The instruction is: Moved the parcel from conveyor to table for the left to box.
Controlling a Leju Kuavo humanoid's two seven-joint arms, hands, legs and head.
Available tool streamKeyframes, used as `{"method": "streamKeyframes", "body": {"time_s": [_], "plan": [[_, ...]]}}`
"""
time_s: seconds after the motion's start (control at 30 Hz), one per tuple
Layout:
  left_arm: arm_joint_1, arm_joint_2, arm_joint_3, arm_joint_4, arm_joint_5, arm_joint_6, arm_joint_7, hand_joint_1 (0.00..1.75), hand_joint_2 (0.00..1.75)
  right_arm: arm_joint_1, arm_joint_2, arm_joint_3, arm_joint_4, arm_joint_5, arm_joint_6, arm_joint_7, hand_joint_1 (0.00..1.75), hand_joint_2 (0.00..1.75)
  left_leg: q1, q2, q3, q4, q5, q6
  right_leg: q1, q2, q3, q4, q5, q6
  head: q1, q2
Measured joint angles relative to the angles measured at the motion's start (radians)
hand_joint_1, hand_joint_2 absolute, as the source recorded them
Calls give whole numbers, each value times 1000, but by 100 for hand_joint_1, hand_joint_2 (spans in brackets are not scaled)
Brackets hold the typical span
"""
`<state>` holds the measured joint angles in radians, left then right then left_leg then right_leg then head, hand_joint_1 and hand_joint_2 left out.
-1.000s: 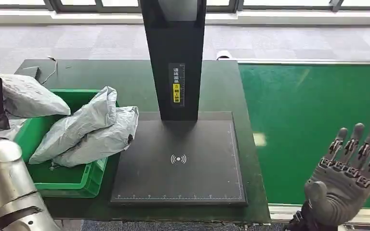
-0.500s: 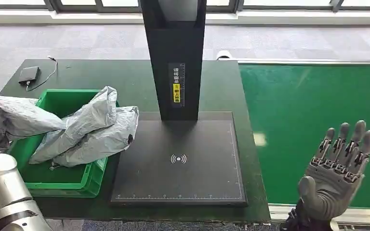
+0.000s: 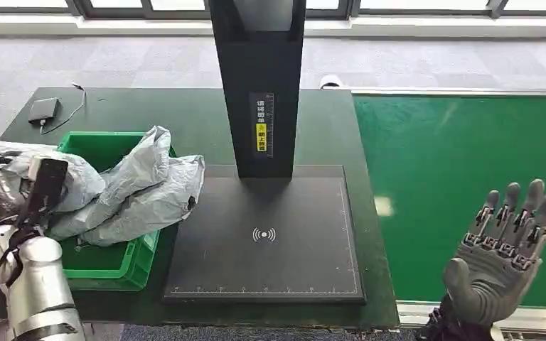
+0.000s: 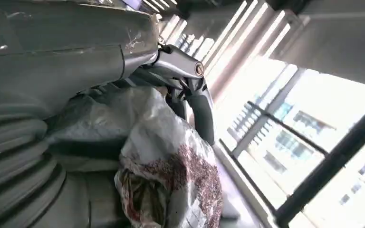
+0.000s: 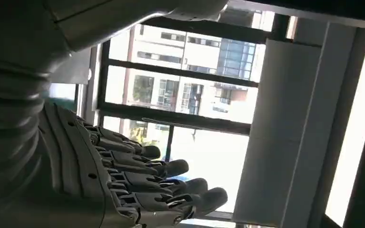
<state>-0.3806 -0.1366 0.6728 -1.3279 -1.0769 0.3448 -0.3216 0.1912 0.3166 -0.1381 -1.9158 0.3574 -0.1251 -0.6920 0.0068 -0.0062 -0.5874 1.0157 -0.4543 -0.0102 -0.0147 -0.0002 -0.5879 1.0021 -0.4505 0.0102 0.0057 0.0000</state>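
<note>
Parcel over the bin, nearly boxed

Left robot hand (image 3: 3, 192) is clamped on the grey parcel (image 3: 39, 167) by the green bin (image 3: 124, 263); I'd release low so it lands inside. Right robot hand (image 3: 505, 249) hangs spread, nothing in it, over the conveyor (image 3: 455, 156).

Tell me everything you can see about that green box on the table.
The green crate is an open-topped bin that looks like moulded plastic, sitting upright on the dark table, left of the black scanner platform. Crumpled grey parcel bags lie piled in it and spill over its right rim. The left hand, holding another grey parcel, is at its left edge.
</note>
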Motion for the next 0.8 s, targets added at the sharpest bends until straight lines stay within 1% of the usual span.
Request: {"method": "streamKeyframes", "body": {"time_s": [0.07,0.1,0.17,0.23,0.37,0.5,0.57,0.67,0.8], "plan": [[31,-26,-47,-16,62,0,-30,0,0,1,0,-6,-5,-5,-5,2,0,175,0,2,0,0,0,0,0,1,-1,0,1,1,0,0],[54,-40,-65,-48,99,-3,-48,0,0,1,0,-9,-8,-12,-10,7,0,175,0,2,0,0,0,0,0,2,-1,0,1,1,0,0],[116,-82,-126,-150,89,-18,-56,0,0,2,0,-16,-11,-26,-24,14,0,175,0,2,0,0,0,1,0,3,-1,0,1,1,0,0],[179,-114,-217,-256,53,-29,-31,0,0,3,0,-23,-17,-34,-35,13,0,175,0,1,-1,0,-1,1,0,1,-1,-1,0,1,0,0],[264,-143,-359,-395,18,-42,18,0,0,3,0,-24,-21,-43,-53,13,0,175,0,2,-1,0,-3,1,0,2,-1,-1,-1,1,0,0],[328,-160,-462,-485,-140,28,71,0,0,0,0,-24,-19,-45,-64,11,0,175,0,1,-1,0,-3,1,0,2,-1,0,-2,1,0,0],[349,-166,-497,-518,-187,62,110,0,0,-4,0,-24,-16,-43,-69,8,0,175,0,1,-1,0,-3,1,0,1,0,0,-2,1,0,0],[370,-166,-516,-557,-191,96,142,0,0,-5,0,-24,-9,-38,-69,4,0,175,0,1,0,0,-3,1,0,1,0,0,-2,1,0,0],[402,-169,-516,-617,-135,165,138,0,0,-7,0,-24,2,-33,-51,0,0,175,0,1,0,0,-3,1,0,1,0,0,-2,1,0,0]]}}
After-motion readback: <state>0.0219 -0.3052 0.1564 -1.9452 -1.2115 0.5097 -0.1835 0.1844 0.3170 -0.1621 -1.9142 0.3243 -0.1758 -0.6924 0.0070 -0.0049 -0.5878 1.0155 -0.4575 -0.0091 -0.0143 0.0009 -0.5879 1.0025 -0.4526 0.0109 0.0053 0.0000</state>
